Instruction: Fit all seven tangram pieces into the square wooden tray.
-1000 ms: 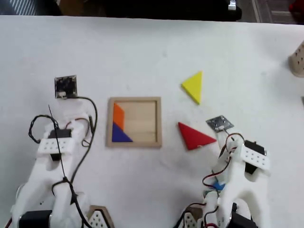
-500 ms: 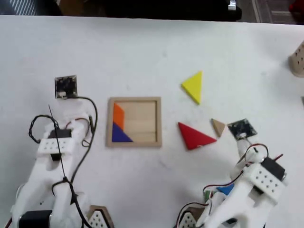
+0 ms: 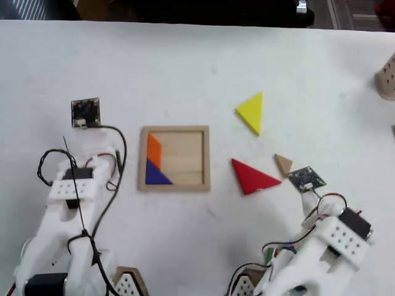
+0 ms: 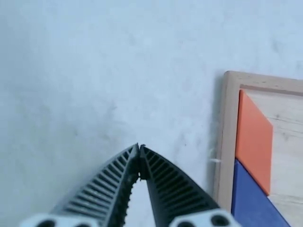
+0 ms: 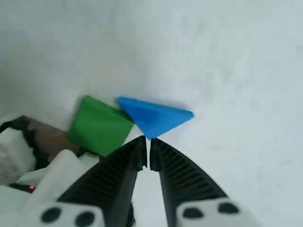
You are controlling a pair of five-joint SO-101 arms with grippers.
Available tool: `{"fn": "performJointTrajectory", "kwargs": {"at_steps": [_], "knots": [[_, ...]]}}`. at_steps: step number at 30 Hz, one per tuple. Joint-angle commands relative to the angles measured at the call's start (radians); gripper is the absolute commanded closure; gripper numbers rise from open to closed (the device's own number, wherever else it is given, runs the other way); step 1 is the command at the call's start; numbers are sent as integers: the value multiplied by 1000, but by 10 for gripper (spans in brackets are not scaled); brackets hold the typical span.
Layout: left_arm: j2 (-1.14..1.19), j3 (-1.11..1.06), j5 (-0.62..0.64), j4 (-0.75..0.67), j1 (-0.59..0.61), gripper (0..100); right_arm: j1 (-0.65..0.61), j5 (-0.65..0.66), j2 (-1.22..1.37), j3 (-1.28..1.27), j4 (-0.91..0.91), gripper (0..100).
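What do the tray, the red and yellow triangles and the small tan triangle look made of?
The tray: pale bare wood, matte; grain lines show on its floor. The red triangle and yellow triangle: even matte colour, no grain, probably painted wood, though plastic is possible. The small tan triangle: looks like unpainted wood, near the tray's tone; too small to be sure.

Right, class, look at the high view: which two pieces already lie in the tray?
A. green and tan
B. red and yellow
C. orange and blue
C: the orange piece and the blue piece lie inside the tray, against one side wall, while the red piece and the yellow piece lie outside it.
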State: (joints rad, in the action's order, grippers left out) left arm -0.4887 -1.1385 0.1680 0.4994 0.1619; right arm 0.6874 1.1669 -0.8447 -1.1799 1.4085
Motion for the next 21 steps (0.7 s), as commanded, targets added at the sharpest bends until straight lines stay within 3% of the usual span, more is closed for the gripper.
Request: {"fn": "performJointTrajectory", "kwargs": {"at_steps": [1, 12, 21], "knots": [[-30, 14, -8, -28, -13, 972, -24, -8, 260, 72, -39, 979], [-30, 14, -8, -28, -13, 972, -21, -18, 360, 104, -272, 978], [-30, 12, -8, -28, -12, 972, -153, -196, 361, 137, -403, 974]]}}
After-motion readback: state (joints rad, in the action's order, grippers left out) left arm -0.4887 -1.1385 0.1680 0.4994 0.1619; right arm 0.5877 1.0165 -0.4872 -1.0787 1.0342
